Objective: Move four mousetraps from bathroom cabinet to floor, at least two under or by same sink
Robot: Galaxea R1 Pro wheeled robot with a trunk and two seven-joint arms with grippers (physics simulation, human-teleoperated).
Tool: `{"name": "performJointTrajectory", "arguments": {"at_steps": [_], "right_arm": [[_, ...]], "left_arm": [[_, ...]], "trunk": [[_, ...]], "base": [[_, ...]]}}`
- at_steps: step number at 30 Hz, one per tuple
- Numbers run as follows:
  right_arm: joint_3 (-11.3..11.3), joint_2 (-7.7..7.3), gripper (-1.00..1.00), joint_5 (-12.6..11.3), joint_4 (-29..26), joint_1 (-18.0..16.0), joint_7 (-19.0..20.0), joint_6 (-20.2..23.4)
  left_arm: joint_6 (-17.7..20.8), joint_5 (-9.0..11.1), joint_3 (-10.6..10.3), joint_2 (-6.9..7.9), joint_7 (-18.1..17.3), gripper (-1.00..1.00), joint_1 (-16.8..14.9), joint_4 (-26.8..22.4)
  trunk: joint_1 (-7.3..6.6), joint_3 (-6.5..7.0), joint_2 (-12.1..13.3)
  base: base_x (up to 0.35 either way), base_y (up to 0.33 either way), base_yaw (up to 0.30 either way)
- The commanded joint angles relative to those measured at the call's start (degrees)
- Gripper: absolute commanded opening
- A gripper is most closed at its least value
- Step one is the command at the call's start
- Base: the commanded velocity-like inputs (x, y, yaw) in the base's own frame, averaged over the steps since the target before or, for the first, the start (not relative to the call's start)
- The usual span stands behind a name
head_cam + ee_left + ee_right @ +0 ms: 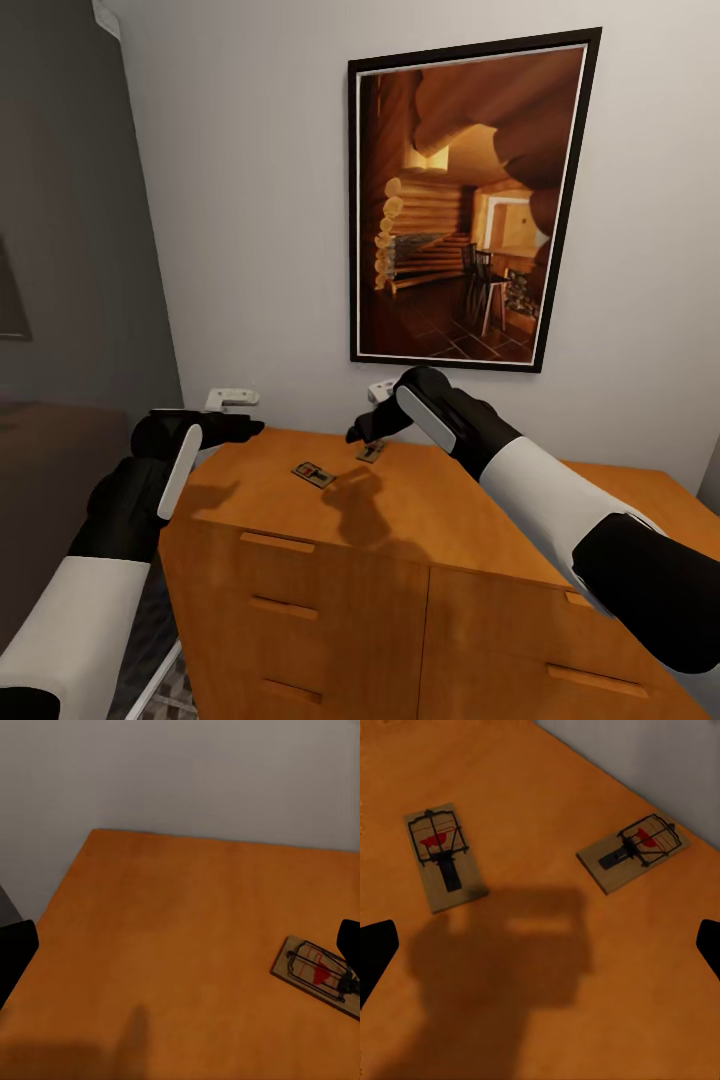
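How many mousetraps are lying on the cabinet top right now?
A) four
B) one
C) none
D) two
D: two mousetraps lie flat and apart on the cabinet top in the right wrist view, and the head view shows the same pair beneath the right gripper.

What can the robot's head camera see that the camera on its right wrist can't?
Head camera alone: the framed picture of a log cabin room on the wall, the cabinet's drawer fronts, and both arms, with the left gripper at the cabinet's corner.

Right wrist camera alone: a close look down at the traps' dark wire and red parts, with the gripper's shadow beneath and its fingers apart at the edges.

Both: two mousetraps, one nearer the front, one nearer the wall, lying on the orange-brown cabinet top.
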Motion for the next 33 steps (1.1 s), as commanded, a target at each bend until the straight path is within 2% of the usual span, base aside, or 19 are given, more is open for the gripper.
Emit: {"name": "performJointTrajectory", "arguments": {"at_steps": [1, 20, 33], "right_arm": [[0.09, 0.00, 1.00, -0.15, -0.05, -0.07, -0.14, 0.15], [0.18, 0.05, 1.00, 0.10, -0.25, -0.07, -0.23, 0.15], [0.17, 0.30, 1.00, 0.20, -0.25, -0.07, -0.22, 0.15]], "left_arm": [[0.23, 0.17, -0.06, 0.05, 0.02, 1.00, -0.05, -0.02], [0.12, 0.00, -0.14, -0.12, 0.02, 1.00, -0.05, -0.23], [0.11, 0.02, -0.15, -0.16, 0.02, 1.00, -0.05, -0.11]], "trunk": [[0.00, -0.07, -0.04], [0.00, -0.07, -0.04], [0.00, -0.07, -0.04]], "base": [[0.000, 0.000, 0.000], [0.000, 0.000, 0.000], [0.159, 0.000, 0.000]]}}
